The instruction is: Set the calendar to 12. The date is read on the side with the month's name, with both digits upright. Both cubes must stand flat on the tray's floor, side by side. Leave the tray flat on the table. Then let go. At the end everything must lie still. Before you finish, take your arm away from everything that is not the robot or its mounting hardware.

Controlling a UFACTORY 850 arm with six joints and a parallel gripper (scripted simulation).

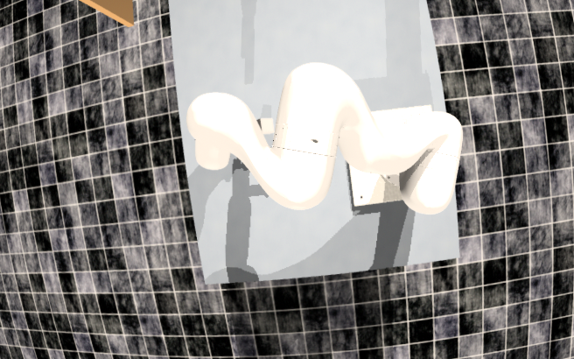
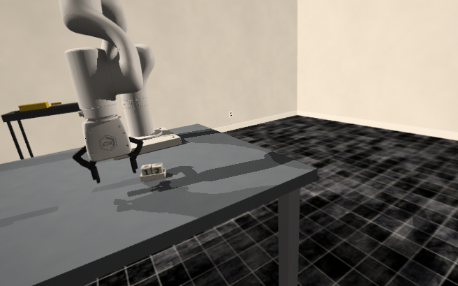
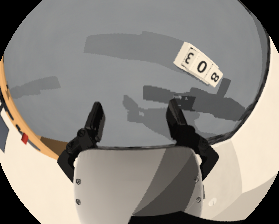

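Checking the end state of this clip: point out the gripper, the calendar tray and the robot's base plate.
Gripper (image 2: 115, 176) (image 3: 134, 108): exterior and wrist views, midway between its fingertips.
Calendar tray (image 2: 153, 177): exterior view, its front wall.
Base plate (image 1: 360, 189) (image 2: 168, 141): top and exterior views, bare part.

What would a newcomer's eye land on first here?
The big pale arm, looming over the grey-blue table. Next, its wide-open black pincer. Then the small cream calendar on the tabletop, showing 12 in the exterior view.
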